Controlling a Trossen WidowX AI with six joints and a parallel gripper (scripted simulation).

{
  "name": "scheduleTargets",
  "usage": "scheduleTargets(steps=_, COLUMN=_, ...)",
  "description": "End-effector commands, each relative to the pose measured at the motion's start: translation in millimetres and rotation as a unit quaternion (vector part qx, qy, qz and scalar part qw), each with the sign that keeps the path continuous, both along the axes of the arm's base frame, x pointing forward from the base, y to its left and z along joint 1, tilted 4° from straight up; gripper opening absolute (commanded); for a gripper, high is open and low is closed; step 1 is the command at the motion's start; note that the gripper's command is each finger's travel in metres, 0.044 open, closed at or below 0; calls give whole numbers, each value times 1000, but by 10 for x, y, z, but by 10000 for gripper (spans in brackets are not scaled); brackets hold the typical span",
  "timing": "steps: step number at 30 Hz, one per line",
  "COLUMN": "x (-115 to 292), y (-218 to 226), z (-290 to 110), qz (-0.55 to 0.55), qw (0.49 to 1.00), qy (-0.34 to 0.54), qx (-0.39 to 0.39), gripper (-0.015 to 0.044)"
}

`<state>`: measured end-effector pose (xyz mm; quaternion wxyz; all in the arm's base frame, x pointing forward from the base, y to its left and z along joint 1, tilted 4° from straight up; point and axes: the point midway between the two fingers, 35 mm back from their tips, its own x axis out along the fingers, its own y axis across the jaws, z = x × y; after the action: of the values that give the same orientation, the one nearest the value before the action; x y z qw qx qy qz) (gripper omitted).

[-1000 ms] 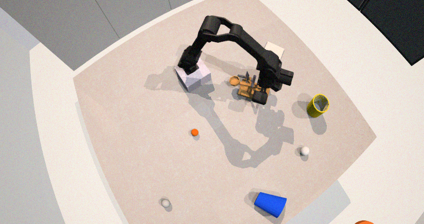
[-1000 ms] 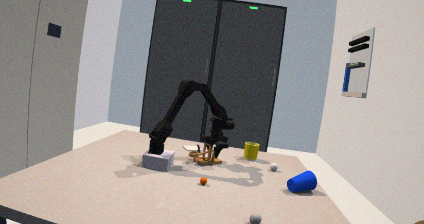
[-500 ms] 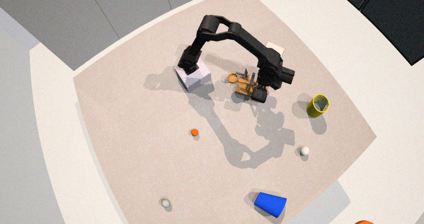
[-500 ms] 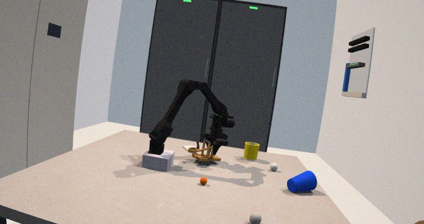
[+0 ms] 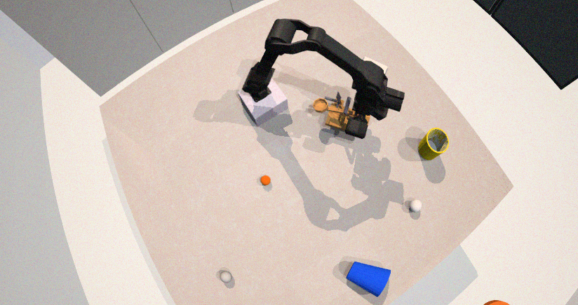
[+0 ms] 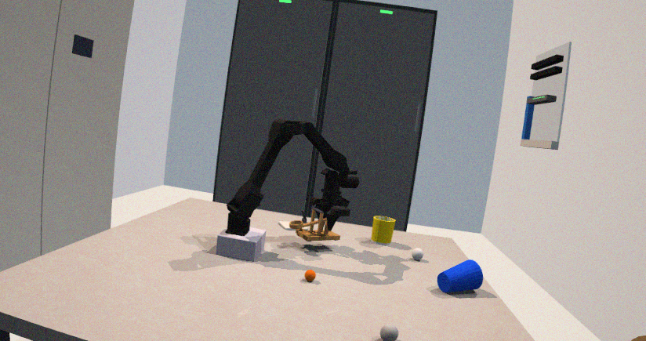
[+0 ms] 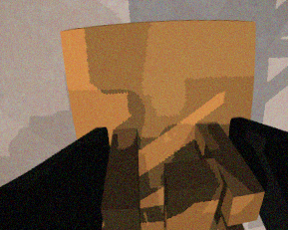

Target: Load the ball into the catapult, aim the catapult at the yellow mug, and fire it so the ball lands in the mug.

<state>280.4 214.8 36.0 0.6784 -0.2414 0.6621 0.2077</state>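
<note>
The wooden catapult (image 5: 335, 116) (image 6: 317, 230) (image 7: 162, 67) is near the table's middle, right of the arm's base, with its empty spoon cup (image 5: 320, 105) pointing away from the mug. My gripper (image 5: 351, 121) (image 6: 323, 215) (image 7: 170, 134) comes from above and is shut on the catapult's frame. In the exterior view the catapult hangs slightly above its shadow. The yellow mug (image 5: 425, 149) (image 6: 382, 230) stands upright to the right of it. An orange ball (image 5: 265, 179) (image 6: 309, 274) lies loose on the table, nearer the front.
Two white balls (image 5: 415, 205) (image 5: 225, 276) (image 6: 417, 253) (image 6: 388, 332) lie on the table. A blue cup (image 5: 368, 278) (image 6: 460, 276) lies on its side at the front right. The arm's grey base block (image 5: 269, 105) (image 6: 239, 244) stands left of the catapult. A white card (image 5: 377, 63) lies behind the arm.
</note>
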Motion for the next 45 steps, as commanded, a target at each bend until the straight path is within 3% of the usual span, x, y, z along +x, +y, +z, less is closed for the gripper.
scheduleTargets(steps=1, x=1, y=-3, z=-66, qz=-2, qw=1000, qy=1, qx=0, gripper=0)
scheduleTargets(steps=27, x=8, y=-16, z=-338, qz=-2, qw=1000, qy=1, qx=-1, gripper=0)
scheduleTargets(steps=41, x=8, y=-16, z=-338, qz=-2, qw=1000, qy=1, qx=-1, gripper=368)
scheduleTargets(steps=44, x=25, y=14, z=-106, qz=-3, qw=1000, qy=0, qx=0, gripper=440)
scheduleTargets(steps=45, x=29, y=29, z=66, qz=-3, qw=1000, qy=0, qx=0, gripper=440)
